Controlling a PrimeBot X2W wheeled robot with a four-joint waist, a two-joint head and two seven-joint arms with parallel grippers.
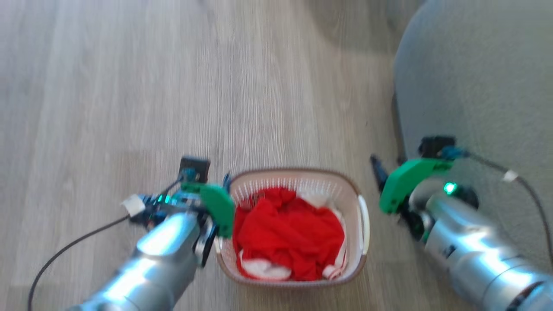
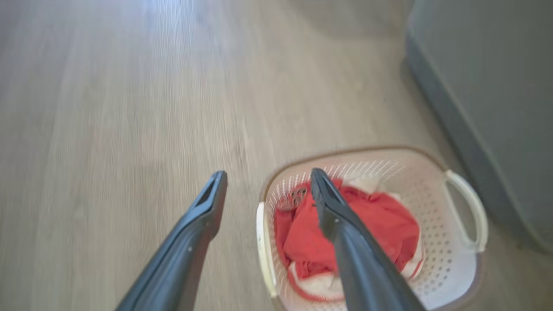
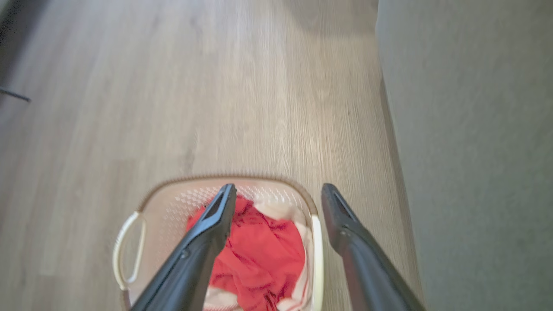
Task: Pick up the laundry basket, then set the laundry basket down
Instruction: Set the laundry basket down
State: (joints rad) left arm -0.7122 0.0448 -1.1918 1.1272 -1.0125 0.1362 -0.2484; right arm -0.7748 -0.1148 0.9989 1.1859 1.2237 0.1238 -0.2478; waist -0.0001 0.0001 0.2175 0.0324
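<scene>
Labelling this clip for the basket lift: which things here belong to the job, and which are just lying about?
Job: laundry basket; left gripper, open; right gripper, open.

Just there: red cloth inside the basket; grey furniture on the right; wood floor.

White perforated laundry basket [image 1: 298, 179], brown rim, upright on wood floor, holding red-and-white cloth.

Pale grey-brown wood-plank floor [image 1: 173, 86] everywhere; big rounded grey fabric-covered furniture piece [image 1: 475, 86] at 2 o'clock; crumpled red cloth [image 1: 289, 233], white bits, at 6.
</scene>
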